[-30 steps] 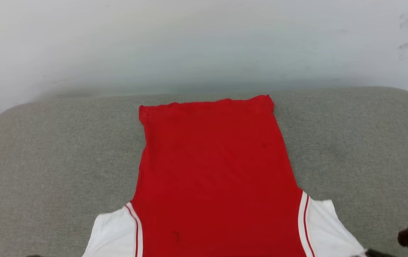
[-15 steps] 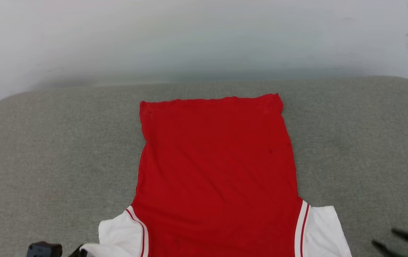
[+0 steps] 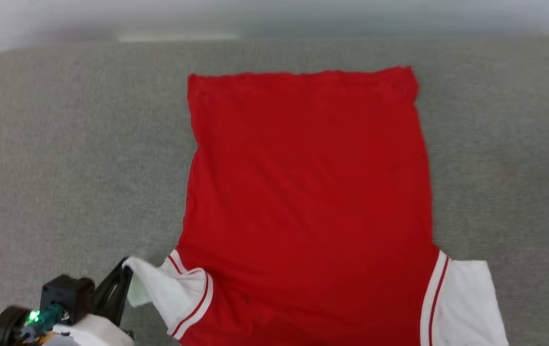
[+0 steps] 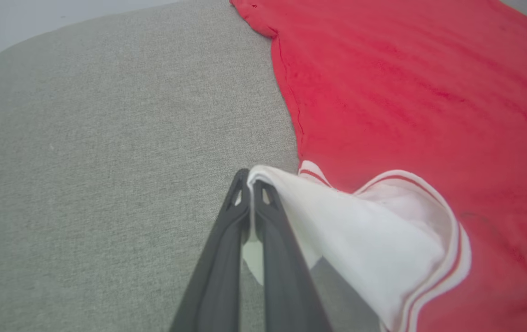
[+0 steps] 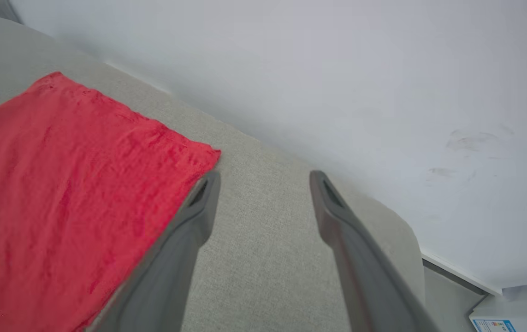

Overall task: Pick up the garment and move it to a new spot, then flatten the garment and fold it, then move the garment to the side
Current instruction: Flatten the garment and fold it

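Over the near left of the grey cushion (image 3: 63,144), our left gripper (image 4: 250,182) is pinched tight on the hem of the shirt's (image 3: 308,192) white sleeve (image 3: 168,288), which rises off the cushion in a limp fold. We judge it thin, light cloth that sags and creases wherever unsupported, so hems and corners are the places to grip. The red body lies flat across the cushion's middle, plain side up, bottom hem towards the cushion's far edge, with red-and-white stripes at the armholes. The other sleeve (image 3: 466,298) lies flat at the near right. Our right gripper (image 5: 263,180) hangs wide open and empty above the cushion's far right, just beside the shirt's far corner.
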